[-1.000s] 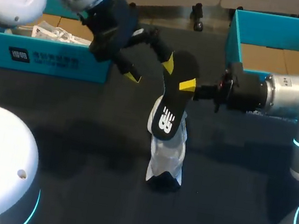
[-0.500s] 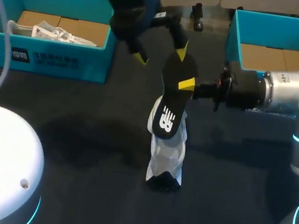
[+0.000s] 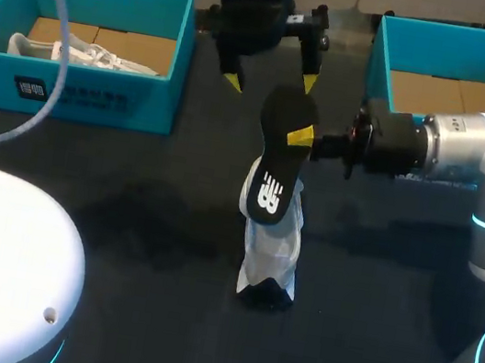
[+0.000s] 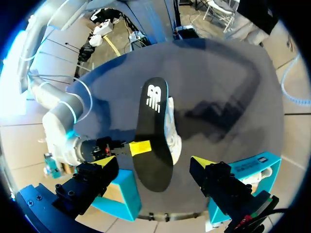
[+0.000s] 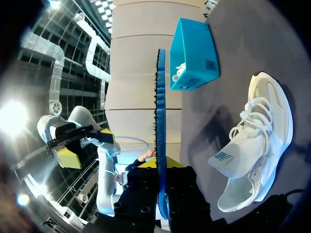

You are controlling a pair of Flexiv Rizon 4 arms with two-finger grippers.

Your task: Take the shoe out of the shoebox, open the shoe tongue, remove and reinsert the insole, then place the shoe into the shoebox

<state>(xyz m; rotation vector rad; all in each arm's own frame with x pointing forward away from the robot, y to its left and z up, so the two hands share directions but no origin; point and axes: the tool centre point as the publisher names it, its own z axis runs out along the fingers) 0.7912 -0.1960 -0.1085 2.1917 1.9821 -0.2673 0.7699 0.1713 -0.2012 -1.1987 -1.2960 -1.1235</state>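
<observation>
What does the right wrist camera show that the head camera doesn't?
Only the right wrist view: the laces and opened tongue of the shoe, and the insole edge-on. Only the head view: the insole's black face and the right-hand box. Both: the right gripper holding the insole above the shoe, the open left gripper, the left-hand box.

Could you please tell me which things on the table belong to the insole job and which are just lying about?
In the job: white shoe on the table; black insole, clamped in the right gripper; left gripper, open above it; empty shoebox, probably the shoe's.
Lying about: other shoebox; second shoe inside it.
</observation>
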